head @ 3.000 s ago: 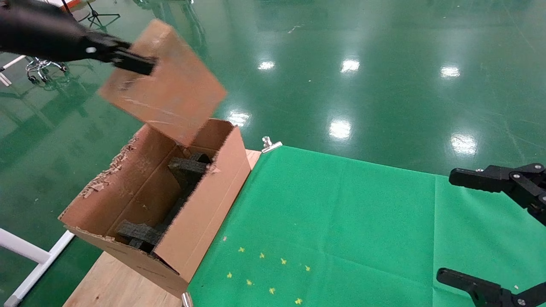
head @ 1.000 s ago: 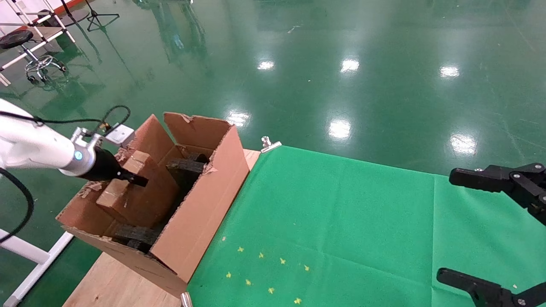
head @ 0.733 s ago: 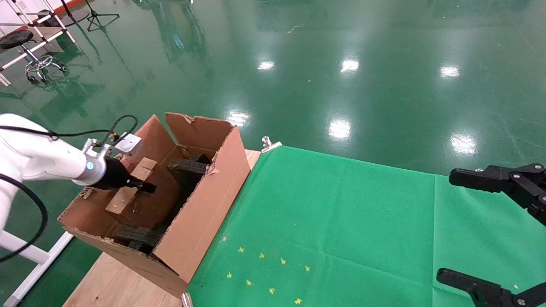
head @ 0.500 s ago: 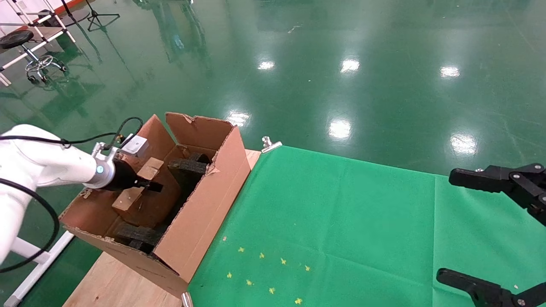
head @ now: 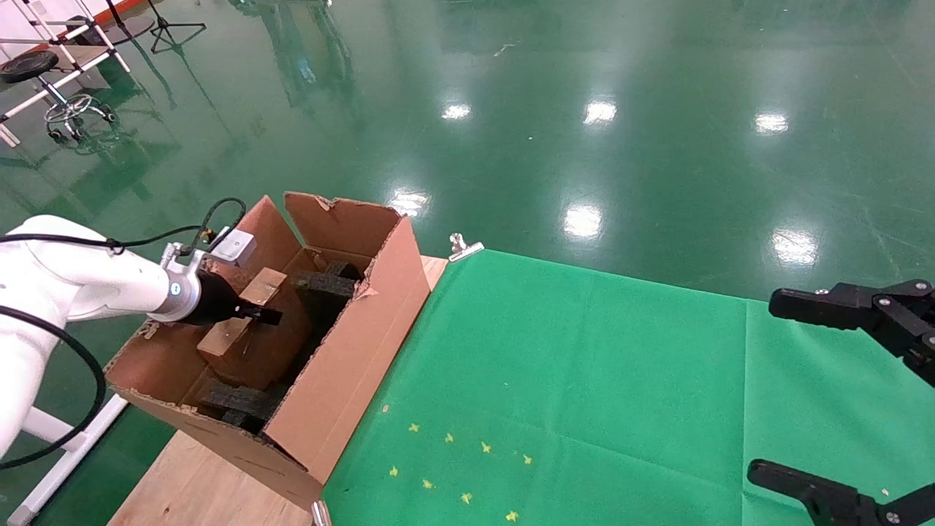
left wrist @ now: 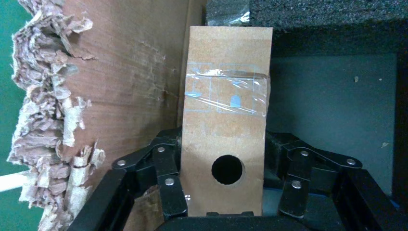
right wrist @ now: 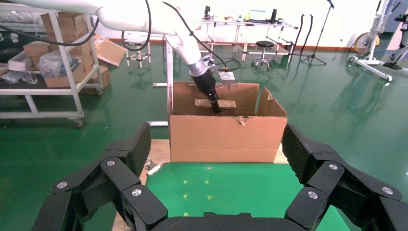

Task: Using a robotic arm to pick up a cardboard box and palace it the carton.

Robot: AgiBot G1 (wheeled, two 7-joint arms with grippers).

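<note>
left gripper (left wrist: 223, 190) clamping cardboard box (left wrist: 226, 120) by broad sides inside carton (head: 350, 351); box looking light, stiff, tape patch slick; right gripper (right wrist: 219, 192) idling open over green cloth (head: 584, 380)

No legible text, brand, number or sign on any item.

Small narrow brown cardboard box (left wrist: 226, 139): under its strip of shiny clear tape (left wrist: 226, 94), faint light-blue printed outlines and one small solid blue mark; symbol-like, no letters or figures can be made out.

Green cloth table cover (head: 584, 380): a scatter of small yellow star-shaped marks (head: 460, 467); marks only, not writing.

Large brown corrugated carton with torn rims (head: 343, 380): outer faces plain, no print.
</note>
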